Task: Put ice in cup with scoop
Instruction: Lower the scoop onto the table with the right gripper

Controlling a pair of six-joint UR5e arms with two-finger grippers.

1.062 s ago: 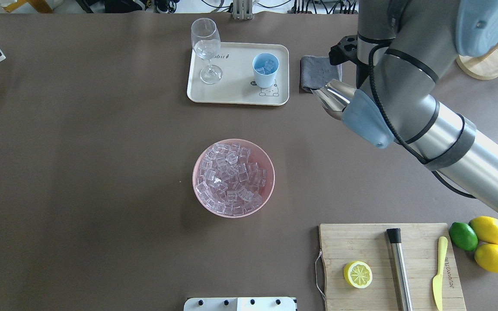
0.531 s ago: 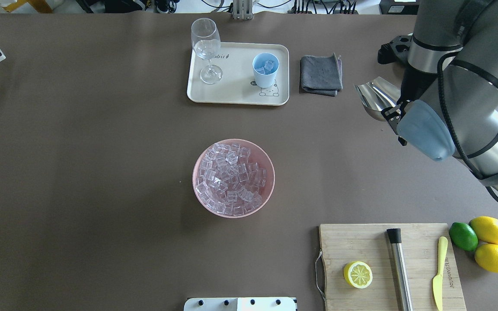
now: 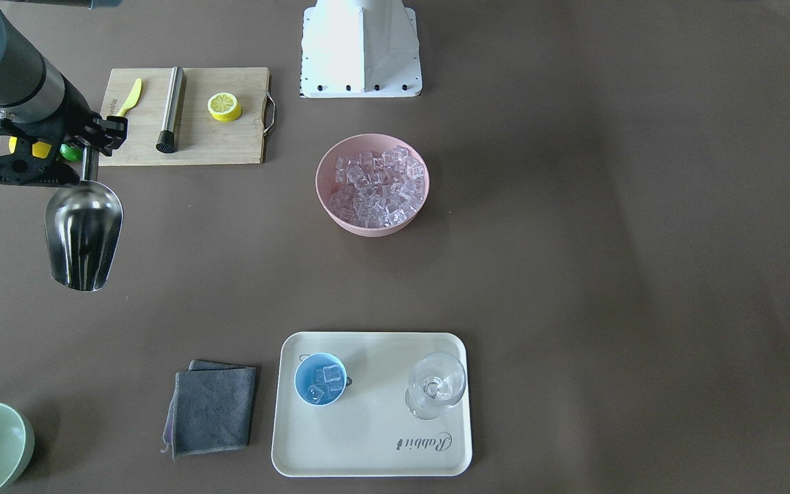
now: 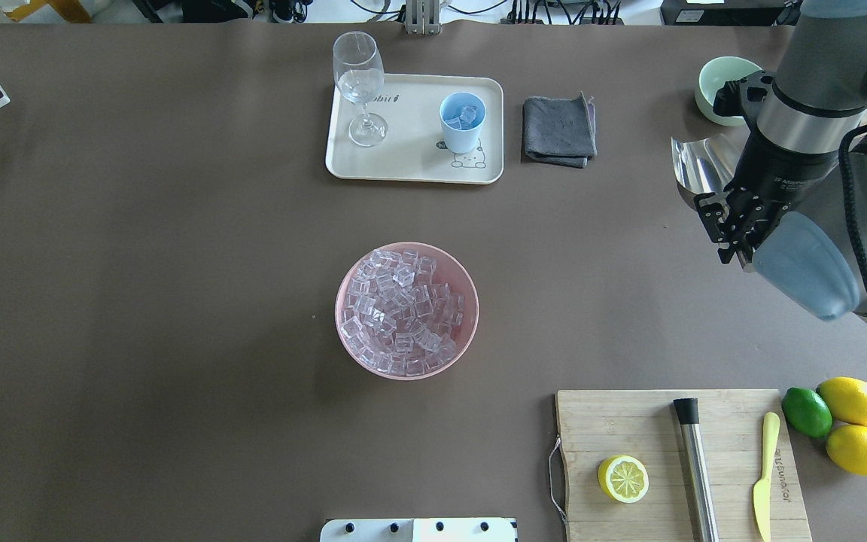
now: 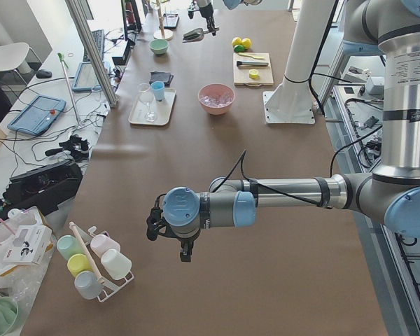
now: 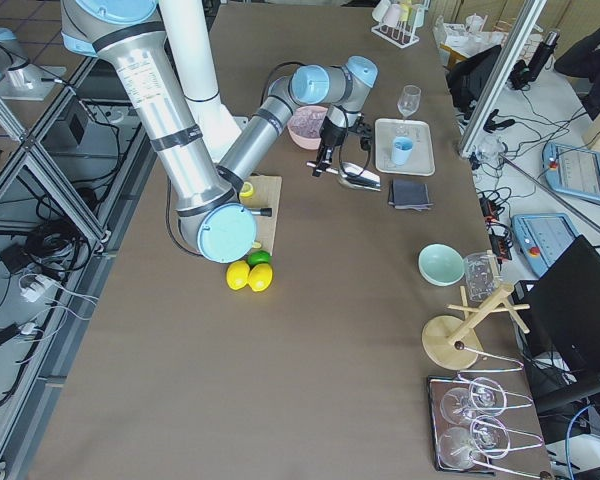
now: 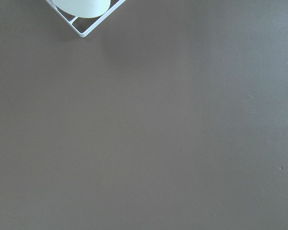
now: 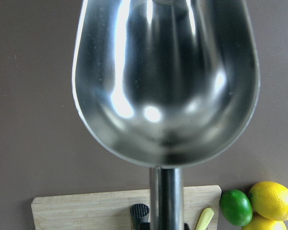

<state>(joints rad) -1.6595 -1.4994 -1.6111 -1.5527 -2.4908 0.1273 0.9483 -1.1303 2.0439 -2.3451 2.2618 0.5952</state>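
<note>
The shiny steel scoop (image 8: 165,76) is empty and hangs above bare table at the robot's far right, its trough (image 3: 84,233) level. My right gripper (image 3: 90,145) is shut on the scoop's rod handle, and also shows from overhead (image 4: 727,217) beside the scoop (image 4: 695,167). The light-blue cup (image 4: 462,120) stands on the cream tray (image 4: 411,169) with a few cubes of ice (image 3: 323,381) in it. More ice (image 4: 402,310) fills the pink bowl (image 3: 340,219) at mid-table. My left gripper (image 5: 185,250) hovers over the table's far left end; I cannot tell whether it is open or shut.
A stemmed glass (image 4: 359,83) shares the tray. A grey cloth (image 4: 558,129) lies right of it, and a pale-green bowl (image 4: 719,83) beyond. The cutting board (image 4: 629,421) holds a lemon half, a steel cylinder (image 4: 695,467) and a yellow knife. Lemons and a lime (image 4: 806,411) lie beside it.
My right arm has swung to the right with the scoop, away from the tray. The green bowl has come into view.
</note>
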